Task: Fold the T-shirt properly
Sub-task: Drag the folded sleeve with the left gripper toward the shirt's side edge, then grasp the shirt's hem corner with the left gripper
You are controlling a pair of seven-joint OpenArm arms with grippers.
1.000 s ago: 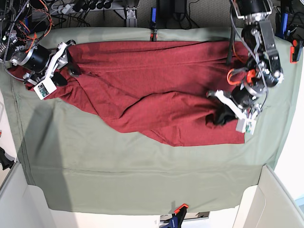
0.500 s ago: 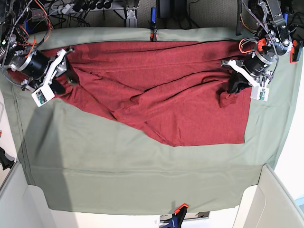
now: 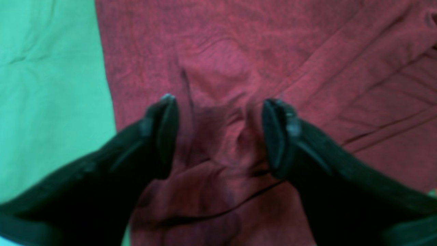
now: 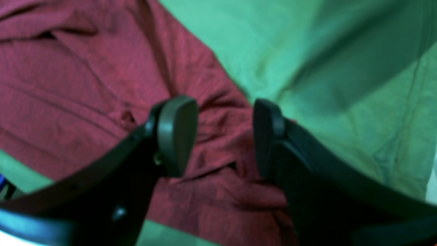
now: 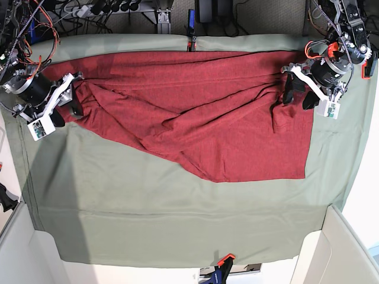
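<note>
The T-shirt (image 5: 195, 118) lies spread on the pale green table cloth (image 5: 177, 225), its long axis running left to right along the far edge. Each gripper sits at one end. The left gripper (image 5: 299, 94) hangs wide open over a bunched ridge at the right end, holding nothing. The right gripper (image 5: 66, 105) stands part open, straddling crumpled cloth at the left end — no grip shows. Folding looks barely begun; nothing blocks either arm.
</note>
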